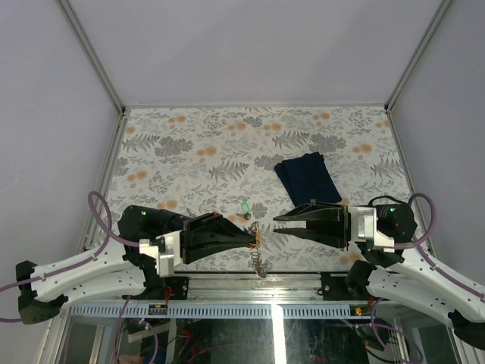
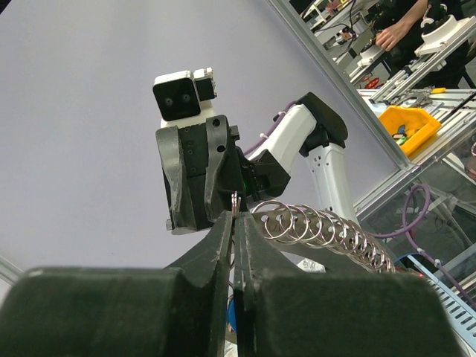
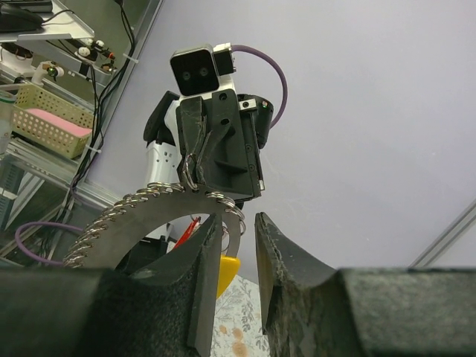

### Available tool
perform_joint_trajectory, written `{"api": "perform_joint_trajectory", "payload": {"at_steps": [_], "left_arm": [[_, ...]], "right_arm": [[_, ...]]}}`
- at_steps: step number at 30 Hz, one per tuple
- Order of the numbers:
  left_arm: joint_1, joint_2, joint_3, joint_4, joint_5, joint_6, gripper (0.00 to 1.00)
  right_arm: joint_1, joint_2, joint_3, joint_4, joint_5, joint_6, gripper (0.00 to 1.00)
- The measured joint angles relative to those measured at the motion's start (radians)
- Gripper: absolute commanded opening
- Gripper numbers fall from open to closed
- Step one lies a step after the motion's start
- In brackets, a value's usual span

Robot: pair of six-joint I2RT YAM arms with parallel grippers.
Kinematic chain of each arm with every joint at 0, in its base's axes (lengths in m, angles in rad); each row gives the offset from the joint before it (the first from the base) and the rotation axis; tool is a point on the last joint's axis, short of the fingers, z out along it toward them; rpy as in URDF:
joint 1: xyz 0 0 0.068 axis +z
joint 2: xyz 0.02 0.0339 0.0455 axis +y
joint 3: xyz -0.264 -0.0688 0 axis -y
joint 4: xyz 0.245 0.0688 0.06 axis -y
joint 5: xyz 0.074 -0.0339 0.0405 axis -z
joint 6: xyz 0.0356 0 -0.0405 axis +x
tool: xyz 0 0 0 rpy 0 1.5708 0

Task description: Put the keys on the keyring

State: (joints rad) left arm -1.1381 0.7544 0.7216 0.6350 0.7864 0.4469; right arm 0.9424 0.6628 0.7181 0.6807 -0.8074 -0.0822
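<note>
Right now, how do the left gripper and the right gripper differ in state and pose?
The left gripper is shut on the keyring; the right gripper stands open beside it. The left gripper points rightward, the right gripper leftward. Both are black, tips facing each other.

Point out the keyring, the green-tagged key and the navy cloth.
keyring (image 3: pixel 149 210): right wrist view, on its flat silvery band.
green-tagged key (image 1: pixel 245 207): top external view, on the green tag.
navy cloth (image 1: pixel 307 180): top external view, on the middle of the cloth.
</note>
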Motion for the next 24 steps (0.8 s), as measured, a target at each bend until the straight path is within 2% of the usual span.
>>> {"api": "perform_joint_trajectory", "payload": {"at_steps": [24], "left_arm": [[0.000, 0.010, 0.000, 0.021, -0.018, -0.001, 0.00]], "right_arm": [[0.104, 0.057, 0.014, -0.009, 0.002, -0.073, 0.28]]}}
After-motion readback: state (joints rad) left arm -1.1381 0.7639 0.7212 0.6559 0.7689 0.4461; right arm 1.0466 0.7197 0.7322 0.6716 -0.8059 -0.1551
